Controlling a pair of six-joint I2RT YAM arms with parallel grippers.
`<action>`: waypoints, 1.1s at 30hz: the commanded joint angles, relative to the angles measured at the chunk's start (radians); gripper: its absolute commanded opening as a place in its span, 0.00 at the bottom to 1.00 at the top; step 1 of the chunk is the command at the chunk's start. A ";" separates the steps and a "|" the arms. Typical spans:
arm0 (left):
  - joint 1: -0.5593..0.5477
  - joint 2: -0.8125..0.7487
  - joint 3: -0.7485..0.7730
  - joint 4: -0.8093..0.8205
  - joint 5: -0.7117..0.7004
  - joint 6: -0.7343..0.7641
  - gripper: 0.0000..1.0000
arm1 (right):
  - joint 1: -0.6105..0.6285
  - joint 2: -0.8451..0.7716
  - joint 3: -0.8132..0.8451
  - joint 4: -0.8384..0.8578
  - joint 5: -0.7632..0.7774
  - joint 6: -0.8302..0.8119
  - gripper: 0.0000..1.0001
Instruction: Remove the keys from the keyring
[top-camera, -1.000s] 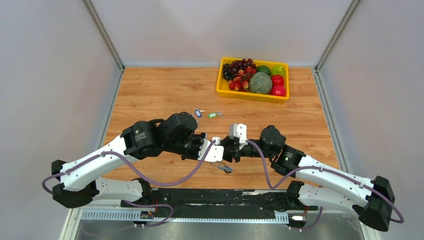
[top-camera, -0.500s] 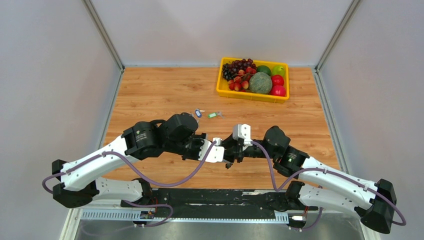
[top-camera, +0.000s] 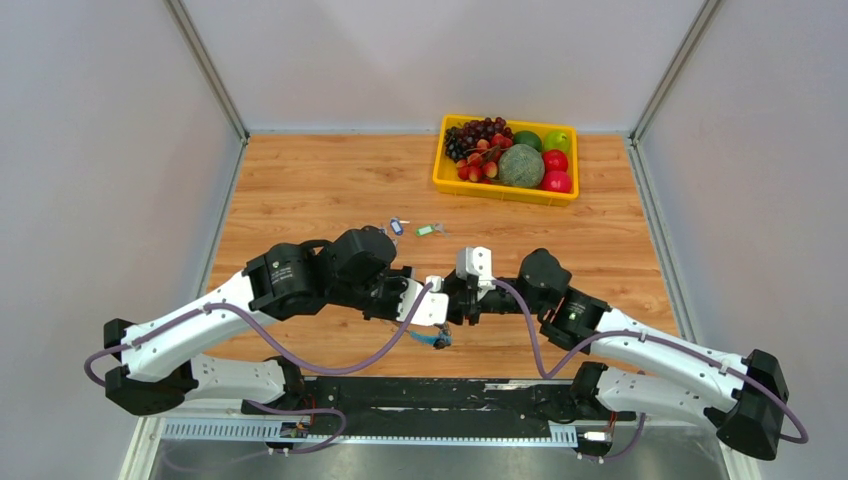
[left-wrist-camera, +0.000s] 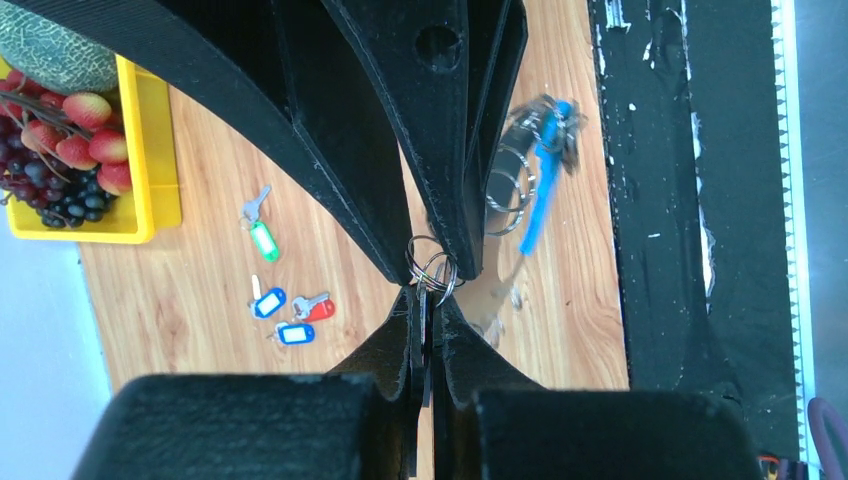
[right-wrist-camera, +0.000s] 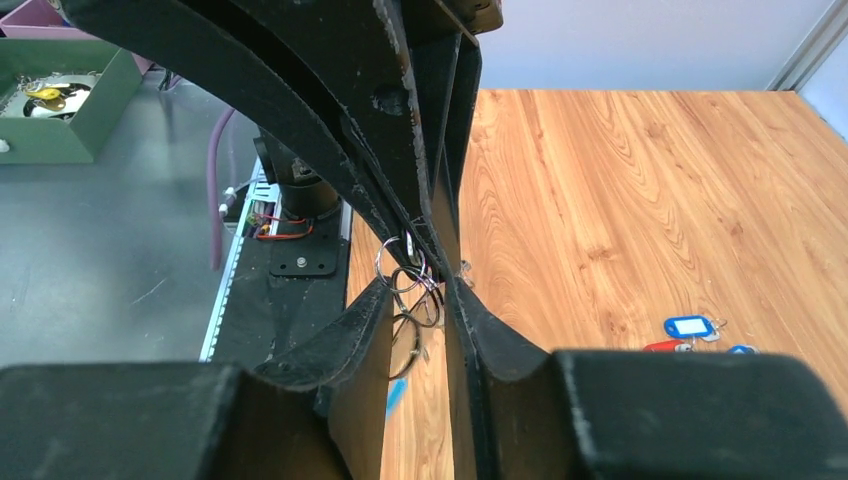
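Note:
My two grippers meet tip to tip over the near middle of the table. My left gripper (top-camera: 438, 302) (left-wrist-camera: 425, 300) is shut on a thin metal key (left-wrist-camera: 424, 330). My right gripper (top-camera: 452, 300) (right-wrist-camera: 420, 285) is closed around small metal rings (left-wrist-camera: 432, 268) (right-wrist-camera: 405, 270) of the keyring bunch. The rest of the keyring (left-wrist-camera: 530, 170), with its coiled rings and light-blue section, hangs below the grippers (top-camera: 437, 338). Loose tagged keys lie on the table: a green one (left-wrist-camera: 262, 238) (top-camera: 428, 229), two blue ones (left-wrist-camera: 270, 302) (left-wrist-camera: 293, 333) and a red one (left-wrist-camera: 318, 308).
A yellow basket (top-camera: 505, 192) of fruit with a melon (top-camera: 521, 165) stands at the back right. The black base rail (top-camera: 430, 395) runs along the table's near edge. Grey walls close the left, right and back sides.
My right wrist shifted slightly right and came back left. The hanging bunch, partly hidden half a second ago, shows again below the grippers, a little further left. Both grippers kept their hold.

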 joint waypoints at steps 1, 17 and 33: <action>-0.014 -0.006 0.030 0.062 0.016 0.023 0.00 | 0.008 0.013 0.050 0.060 -0.027 0.004 0.23; -0.017 -0.078 -0.010 0.112 -0.061 0.035 0.00 | 0.007 -0.064 0.007 0.024 0.061 0.006 0.02; -0.016 -0.123 -0.139 0.164 -0.065 0.014 0.00 | 0.007 -0.088 0.029 0.007 0.163 0.063 0.00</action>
